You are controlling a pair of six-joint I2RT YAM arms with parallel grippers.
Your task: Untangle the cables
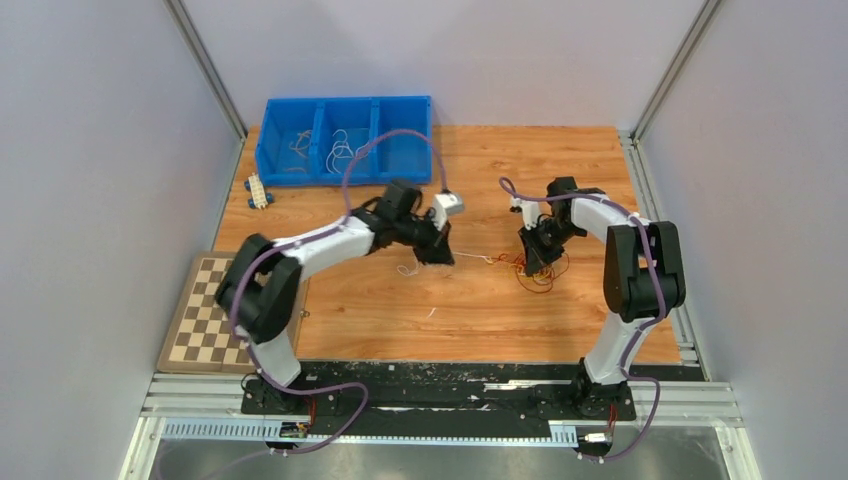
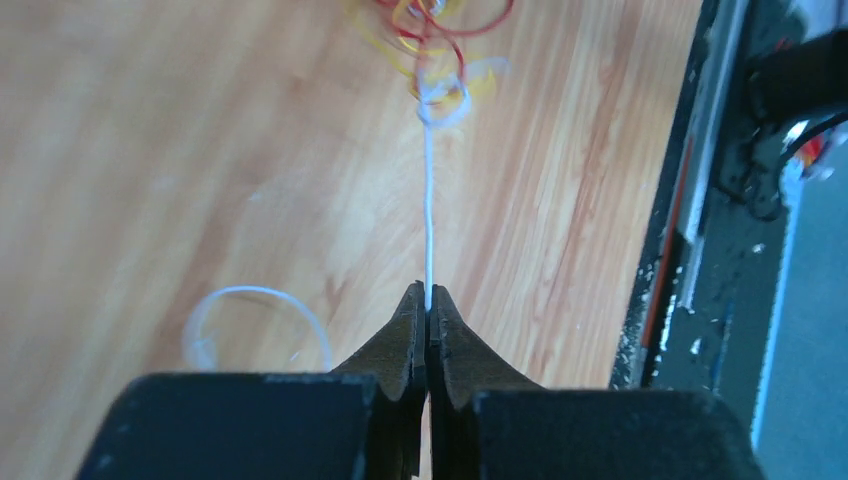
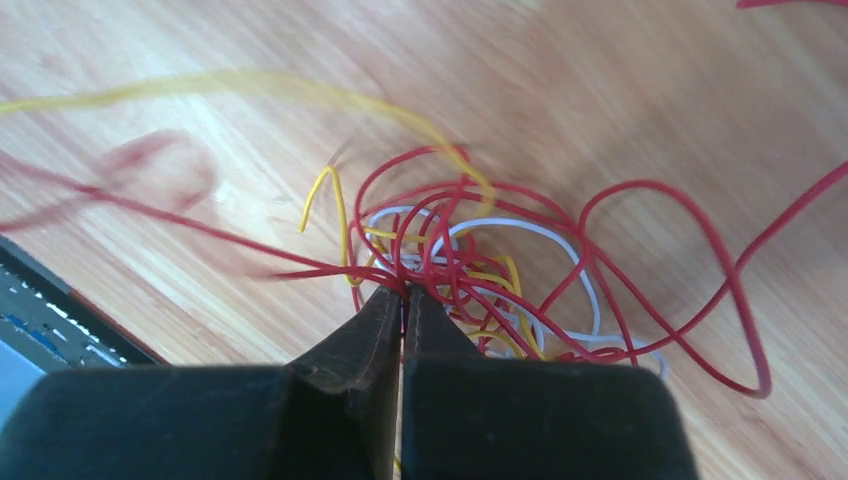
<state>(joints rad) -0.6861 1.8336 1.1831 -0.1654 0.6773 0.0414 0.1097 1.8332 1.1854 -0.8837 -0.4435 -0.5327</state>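
Right wrist view showed us the cables [image 3: 480, 260] as a loose knot of red, yellow and white loops lying on the wooden table [image 3: 650, 80]. We judged them thin, light and springy: soft enough to slide past each other, yet apt to snag and drag the whole bundle along. The best hold, we reckoned, was a single strand close to where it left the knot.

The right gripper [image 3: 403, 295] had its tips pressed together on red strands at the knot's near edge. From the knot one white wire [image 2: 429, 200] ran straight and taut to the left gripper [image 2: 428, 300], whose tips were pinched on it with no gap between them.

From above, the knot lay right of the table's middle, under the right gripper. The left gripper sat near it to the left, with the wire bridging the two.
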